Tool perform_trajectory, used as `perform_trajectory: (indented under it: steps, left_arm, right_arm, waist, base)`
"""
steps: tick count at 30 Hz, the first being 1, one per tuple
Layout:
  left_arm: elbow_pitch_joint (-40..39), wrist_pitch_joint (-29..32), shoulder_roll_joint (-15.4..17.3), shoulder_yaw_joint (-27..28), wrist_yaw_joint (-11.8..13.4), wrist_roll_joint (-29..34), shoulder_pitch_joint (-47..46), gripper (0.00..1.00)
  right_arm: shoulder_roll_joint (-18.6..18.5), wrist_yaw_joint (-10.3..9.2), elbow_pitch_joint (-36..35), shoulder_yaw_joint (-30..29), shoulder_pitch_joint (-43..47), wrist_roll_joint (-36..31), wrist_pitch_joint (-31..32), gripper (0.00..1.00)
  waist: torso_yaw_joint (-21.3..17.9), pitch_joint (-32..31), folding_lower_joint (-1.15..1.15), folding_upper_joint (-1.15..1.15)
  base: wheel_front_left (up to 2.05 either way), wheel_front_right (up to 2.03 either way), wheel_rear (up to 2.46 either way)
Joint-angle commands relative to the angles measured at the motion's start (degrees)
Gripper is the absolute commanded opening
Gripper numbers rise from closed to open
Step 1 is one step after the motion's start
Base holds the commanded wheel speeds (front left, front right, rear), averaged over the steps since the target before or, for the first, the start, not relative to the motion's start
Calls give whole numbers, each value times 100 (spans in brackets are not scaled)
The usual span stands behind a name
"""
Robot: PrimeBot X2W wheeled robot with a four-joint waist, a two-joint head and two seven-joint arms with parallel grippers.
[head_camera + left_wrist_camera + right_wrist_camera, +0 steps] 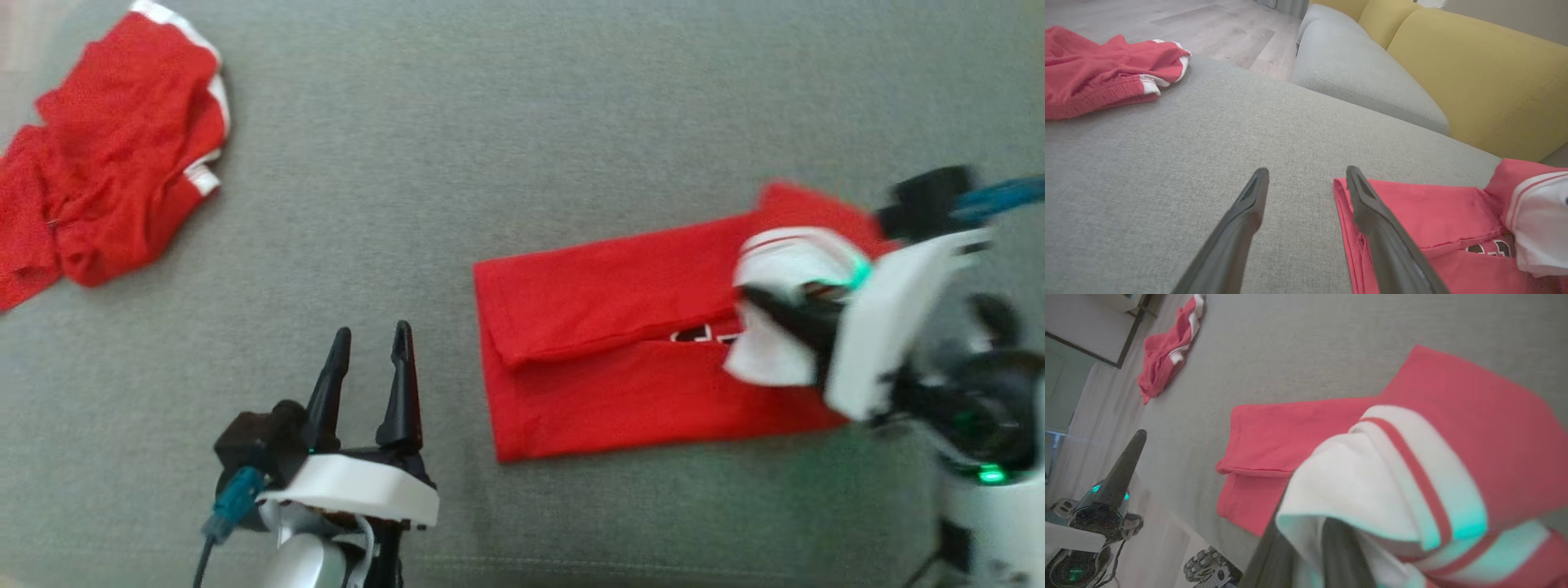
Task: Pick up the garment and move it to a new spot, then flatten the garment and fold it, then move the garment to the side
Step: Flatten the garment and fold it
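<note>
The red garment (620, 359) lies partly folded on the grey cushion (506, 131), right of centre, with white print showing at the fold. My right gripper (763, 306) is shut on its white, red-striped trim (796, 253), lifted above the garment's right end. In the right wrist view that trim (1372, 482) drapes over my dark fingers (1345, 559) and hides their tips. My left gripper (372, 331) stands open and holds nothing, just left of the garment's left edge (1343, 212), a little above the cushion.
A second red garment with white trim (106, 155) lies crumpled at the far left of the cushion. In the left wrist view, a grey seat cushion (1355, 69), yellow backrests (1474, 77) and wooden floor (1208, 28) lie beyond.
</note>
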Motion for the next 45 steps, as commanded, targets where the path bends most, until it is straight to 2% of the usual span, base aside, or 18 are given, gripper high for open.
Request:
perform_trajectory:
  steps: [1, 4, 13, 26, 27, 28, 29, 40, 43, 45]
  left_arm:
    - [-138, -70, -24, 105, 39, 9, -7, 100]
    - [-118, -70, -24, 30, 63, 45, -13, 100]
    - [-20, -70, -24, -82, 69, 261, 88, 100]
    - [3, -70, -25, -173, 137, 201, 241, 100]
    - [5, -70, -25, -178, 143, 192, 244, 100]
    - [6, -70, -25, -178, 149, 187, 247, 100]
    - [6, -70, -25, -174, 153, 188, 247, 100]
    - [29, -70, -25, -99, 157, 223, 252, 100]
    - [26, -70, -25, -43, 168, 241, 306, 100]
    - [14, -70, -25, 11, 180, 257, 349, 100]
  right_arm:
    - [117, 44, -72, 378, -119, -43, -126, 0]
    - [262, 44, 260, 817, -130, -90, -402, 0]
    - [406, 44, 1244, 1597, -290, -212, -1266, 0]
    - [421, 44, 2392, 2467, -797, -40, -2182, 0]
    - [421, 44, 2430, 2499, -805, -46, -2233, 23]
    - [422, 44, 2450, 2517, -814, -48, -2321, 71]
    - [422, 44, 2464, 2529, -827, -45, -2436, 100]
    - [422, 44, 2820, 2551, -956, 666, -3948, 100]
    - [422, 44, 2719, 2535, -905, 530, -4233, 100]
    - [414, 44, 2576, 2409, -822, 121, -4485, 100]
  waist:
    - [172, -108, 0, 0]
    - [395, -197, 0, 0]
    - [857, -370, 0, 0]
    - [1068, -499, 0, 0]
    - [1066, -502, 0, 0]
    - [1060, -501, 0, 0]
    - [1052, -496, 0, 0]
    - [871, -539, 0, 0]
    - [784, -604, 0, 0]
    - [714, -667, 0, 0]
  base:
    - [0, 0, 0]
    - [0, 0, 0]
    - [0, 0, 0]
    - [0, 0, 0]
    - [0, 0, 0]
    - [0, 0, 0]
    - [0, 0, 0]
    - [0, 0, 0]
    - [0, 0, 0]
    - [0, 0, 0]
